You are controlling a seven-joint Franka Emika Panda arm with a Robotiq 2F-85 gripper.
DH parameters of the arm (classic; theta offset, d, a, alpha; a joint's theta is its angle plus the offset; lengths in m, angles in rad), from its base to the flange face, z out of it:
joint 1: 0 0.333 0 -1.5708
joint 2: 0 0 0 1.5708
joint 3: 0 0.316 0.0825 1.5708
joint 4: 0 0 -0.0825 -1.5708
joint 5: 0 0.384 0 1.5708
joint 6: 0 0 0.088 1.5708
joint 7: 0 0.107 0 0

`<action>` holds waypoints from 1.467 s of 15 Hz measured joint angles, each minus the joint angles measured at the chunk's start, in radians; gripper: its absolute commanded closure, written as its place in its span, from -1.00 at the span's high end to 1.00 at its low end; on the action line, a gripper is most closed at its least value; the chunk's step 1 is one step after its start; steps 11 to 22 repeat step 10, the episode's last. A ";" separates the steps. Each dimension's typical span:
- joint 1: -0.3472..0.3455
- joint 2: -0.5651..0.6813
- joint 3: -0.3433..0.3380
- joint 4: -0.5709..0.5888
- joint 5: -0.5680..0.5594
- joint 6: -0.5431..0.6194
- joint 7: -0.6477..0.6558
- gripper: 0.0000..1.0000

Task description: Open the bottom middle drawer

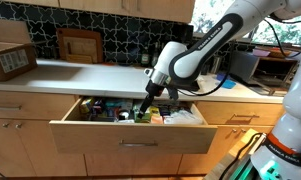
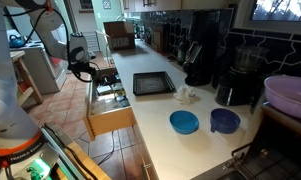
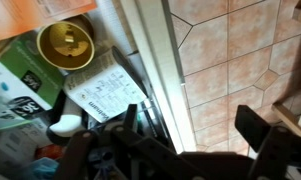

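Observation:
The top middle drawer (image 1: 130, 138), light oak with a slim silver bar handle (image 1: 138, 144), stands pulled far out from under the counter in both exterior views (image 2: 112, 121). It is full of clutter: a yellow round tin (image 3: 65, 42), printed papers (image 3: 105, 90), boxes. My gripper (image 1: 145, 112) is low at the middle of the drawer's front. In the wrist view my gripper (image 3: 190, 120) is open, with one finger inside the drawer and one outside over the tiled floor. The fingers straddle the top edge of the drawer front (image 3: 155, 60).
A cardboard box (image 1: 10, 60) and a wooden frame (image 1: 80, 45) sit on the counter. A black tray (image 2: 152, 83), two blue bowls (image 2: 184, 122) and coffee machines (image 2: 198, 60) stand on the counter, and a purple bowl sits on the toaster oven. Narrower drawers flank the open one.

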 measured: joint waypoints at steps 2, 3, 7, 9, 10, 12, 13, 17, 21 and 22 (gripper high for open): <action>-0.034 -0.044 -0.021 -0.002 0.009 -0.001 0.047 1.00; -0.042 -0.072 -0.038 -0.003 0.009 -0.002 0.080 1.00; 0.019 -0.208 -0.181 0.002 0.004 -0.085 0.235 1.00; 0.102 -0.284 -0.289 0.005 -0.057 -0.136 0.335 1.00; 0.122 -0.312 -0.313 0.004 -0.071 -0.151 0.362 1.00; 0.122 -0.312 -0.313 0.004 -0.071 -0.151 0.362 1.00; 0.122 -0.312 -0.313 0.004 -0.071 -0.151 0.362 1.00; 0.122 -0.312 -0.313 0.004 -0.071 -0.151 0.362 1.00; 0.122 -0.312 -0.313 0.004 -0.071 -0.151 0.362 1.00; 0.122 -0.312 -0.313 0.004 -0.071 -0.151 0.362 1.00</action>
